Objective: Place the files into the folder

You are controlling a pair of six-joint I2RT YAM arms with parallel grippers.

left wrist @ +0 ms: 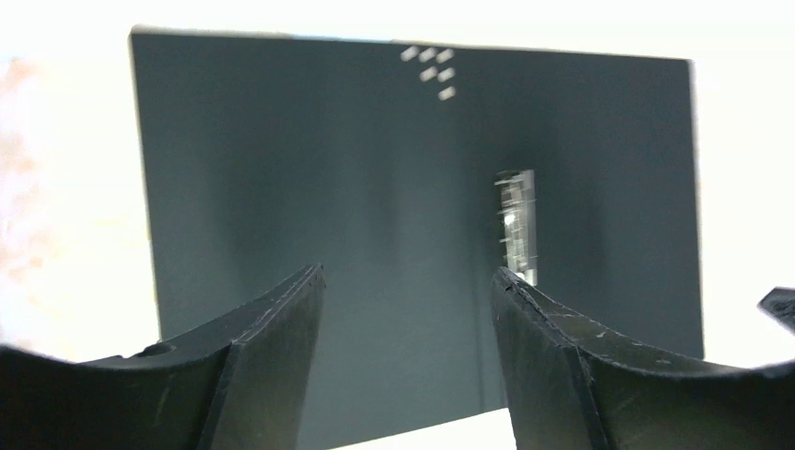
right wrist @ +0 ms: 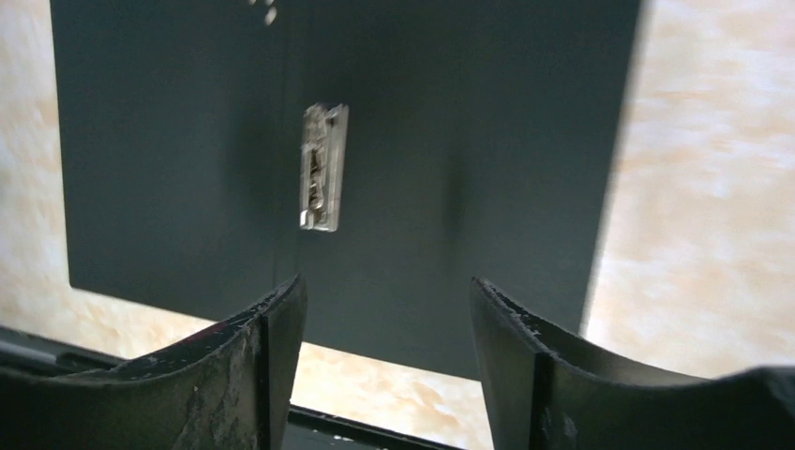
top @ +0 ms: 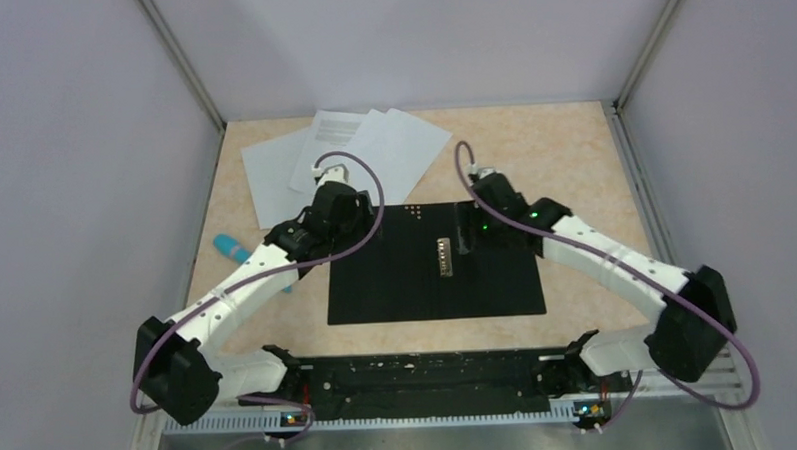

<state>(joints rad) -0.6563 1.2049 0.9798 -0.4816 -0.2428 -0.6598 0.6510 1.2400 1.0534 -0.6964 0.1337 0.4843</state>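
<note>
The folder lies open and flat mid-table, matte black inside up, with its metal spine clip near the middle. The files, a few white sheets, one with printed text at its top, lie fanned beyond the folder's far left corner. My left gripper hangs open and empty over the folder's far left part. My right gripper hangs open and empty over its far right half. The left wrist view shows the folder and clip beyond my open gripper. The right wrist view shows the folder, clip and open gripper.
A teal pen-like object lies on the table left of the folder, partly under my left arm. A black rail runs along the near edge between the arm bases. Enclosure walls stand at the left, right and back.
</note>
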